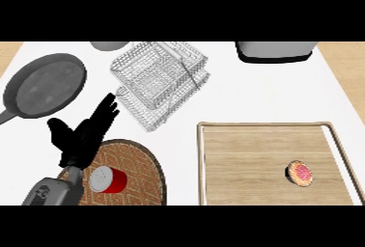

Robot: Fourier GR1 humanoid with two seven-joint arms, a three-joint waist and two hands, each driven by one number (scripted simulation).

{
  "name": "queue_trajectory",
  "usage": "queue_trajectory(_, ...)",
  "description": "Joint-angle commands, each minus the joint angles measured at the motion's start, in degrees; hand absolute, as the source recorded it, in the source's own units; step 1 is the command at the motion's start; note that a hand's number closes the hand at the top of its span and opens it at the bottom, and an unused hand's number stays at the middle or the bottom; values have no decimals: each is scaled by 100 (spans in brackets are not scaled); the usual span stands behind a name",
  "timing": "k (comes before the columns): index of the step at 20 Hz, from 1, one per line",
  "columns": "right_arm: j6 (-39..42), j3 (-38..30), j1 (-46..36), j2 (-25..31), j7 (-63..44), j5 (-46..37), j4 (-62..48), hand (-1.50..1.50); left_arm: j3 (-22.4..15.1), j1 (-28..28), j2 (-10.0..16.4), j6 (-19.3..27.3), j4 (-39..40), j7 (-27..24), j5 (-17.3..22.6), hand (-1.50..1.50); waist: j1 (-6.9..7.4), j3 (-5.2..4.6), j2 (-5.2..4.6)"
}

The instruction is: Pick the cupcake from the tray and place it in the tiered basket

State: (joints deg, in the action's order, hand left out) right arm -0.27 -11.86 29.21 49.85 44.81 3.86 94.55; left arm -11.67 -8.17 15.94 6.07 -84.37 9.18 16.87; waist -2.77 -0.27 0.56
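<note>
The small cupcake with pink frosting and a brown wrapper (301,172) sits on the pale wooden tray with a raised rim (264,126), in the tray's right half and towards its near edge, with bare board all round it. It appears tipped, the frosted face turned up and to the right and the wrapper showing on its left, though how far it leans cannot be told. The silvery wire tiered basket (160,79) stands on the white counter (271,91) beyond the tray's far left corner, so the cupcake must travel away from the robot and leftwards to reach it. The only hand showing is the black left hand (78,140), low at the view's left, fingers straight and spread, pointing up towards the basket and holding nothing. It hovers at the edge of a round brown woven mat (139,164) that carries a red cup with a white lid (107,179). The cupcake lies well to this hand's right, with the tray's whole left half between them; the right hand is out of view, but the cupcake's place on the robot's right side likely suits that arm better. A dark grey round frying pan (46,84) lies at far left.
</note>
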Motion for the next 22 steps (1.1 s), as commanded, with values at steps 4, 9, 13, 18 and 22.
queue_trajectory(4,-742,154,1438,-344,-1691,-1014,2407,-150,-23,22,-105,-127,119,-119,-47,0,83,6,-32)
queue_trajectory(9,-832,613,1913,-728,-3104,-1764,3845,-150,35,-109,-42,-99,-108,214,-85,0,158,14,-39)
queue_trajectory(13,-1091,1218,1840,-1057,-3618,-3181,3710,-150,187,-205,-11,-398,173,25,12,0,210,20,-55)
queue_trajectory(18,-732,1677,1143,-1333,-4431,-3971,3321,-150,-108,-210,-447,28,-82,285,-345,0,279,25,-60)
queue_trajectory(22,-47,1676,962,-1448,-4861,-3999,3644,-150,107,-106,-364,-265,-44,170,-295,0,266,24,-53)
